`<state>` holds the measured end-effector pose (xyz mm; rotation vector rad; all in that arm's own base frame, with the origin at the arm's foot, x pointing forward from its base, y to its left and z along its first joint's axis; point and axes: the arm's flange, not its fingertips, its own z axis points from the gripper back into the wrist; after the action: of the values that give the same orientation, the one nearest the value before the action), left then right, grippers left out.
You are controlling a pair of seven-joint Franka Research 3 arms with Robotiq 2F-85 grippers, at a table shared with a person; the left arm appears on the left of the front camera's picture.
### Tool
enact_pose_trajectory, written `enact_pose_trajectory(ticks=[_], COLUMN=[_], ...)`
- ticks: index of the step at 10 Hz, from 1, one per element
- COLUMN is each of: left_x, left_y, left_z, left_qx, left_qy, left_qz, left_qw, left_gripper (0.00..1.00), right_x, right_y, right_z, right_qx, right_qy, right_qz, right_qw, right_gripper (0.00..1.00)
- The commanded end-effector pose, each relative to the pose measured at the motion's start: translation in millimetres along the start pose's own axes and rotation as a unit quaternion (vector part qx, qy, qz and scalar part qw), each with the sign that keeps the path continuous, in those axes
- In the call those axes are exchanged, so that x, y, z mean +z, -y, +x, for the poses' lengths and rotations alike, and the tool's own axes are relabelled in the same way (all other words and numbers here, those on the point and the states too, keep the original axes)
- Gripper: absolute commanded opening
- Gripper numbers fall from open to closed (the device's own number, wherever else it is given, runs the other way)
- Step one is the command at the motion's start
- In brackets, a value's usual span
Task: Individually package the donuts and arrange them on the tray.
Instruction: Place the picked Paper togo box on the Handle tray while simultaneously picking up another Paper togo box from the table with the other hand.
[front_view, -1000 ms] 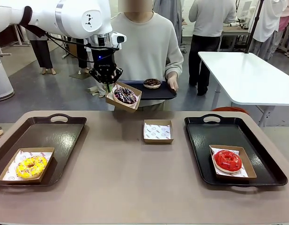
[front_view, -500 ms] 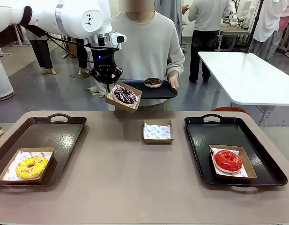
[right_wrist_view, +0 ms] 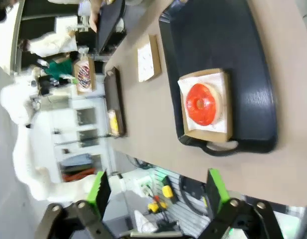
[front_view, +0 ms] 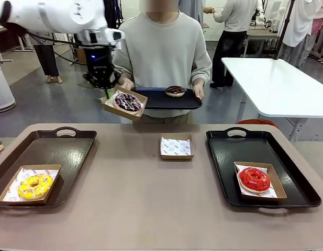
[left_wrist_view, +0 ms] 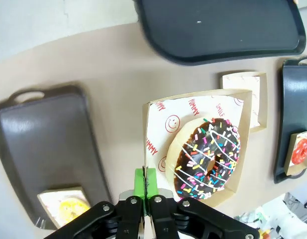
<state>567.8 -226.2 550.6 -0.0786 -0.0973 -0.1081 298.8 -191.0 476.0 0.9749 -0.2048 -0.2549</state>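
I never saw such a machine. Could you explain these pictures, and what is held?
A two-armed robot faces a person across a table. One picture comes from a fixed camera between the arms, two from cameras on its wrists. The left hand is shut on the edge of a raised box with a sprinkled dark donut. The right hand is open. On the table, two trays hold a boxed yellow donut and red donut; an empty box lies between. The person holds a third tray with a brown donut.

Box [front_view: 121, 112] with purple donut [front_view: 128, 102] carried leftward and higher, person's tray [front_view: 151, 99] shifted slightly
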Motion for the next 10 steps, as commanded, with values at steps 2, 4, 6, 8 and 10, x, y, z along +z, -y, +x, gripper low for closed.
enact_pose_trajectory(ticks=[2, 4, 6, 8, 10], left_x=[8, 3, -5, -15, -29], left_y=[-60, -91, -120, -148, -172], left_z=[-40, -52, -60, -68, -74], left_qx=[0.021, 0.04, 0.06, 0.08, 0.094], left_qy=[-0.005, -0.006, -0.006, -0.01, -0.024], left_qz=[-0.027, -0.038, -0.052, -0.059, -0.06], left_qw=[0.999, 0.998, 0.997, 0.995, 0.993], left_gripper=[0.01, 0.01, 0.01, 0.01, 0.01], right_x=[-43, -77, -120, -161, -199], right_y=[-87, -133, -170, -189, -202], right_z=[14, 23, 25, 22, 14], right_qx=[0.027, 0.05, 0.078, 0.106, 0.135], right_qy=[0.003, 0.006, 0.012, 0.015, 0.018], right_qz=[-0.074, -0.112, -0.149, -0.178, -0.2], right_qw=[0.997, 0.992, 0.986, 0.978, 0.97], right_gripper=[1.0, 1.0, 1.0, 1.0, 1.0])
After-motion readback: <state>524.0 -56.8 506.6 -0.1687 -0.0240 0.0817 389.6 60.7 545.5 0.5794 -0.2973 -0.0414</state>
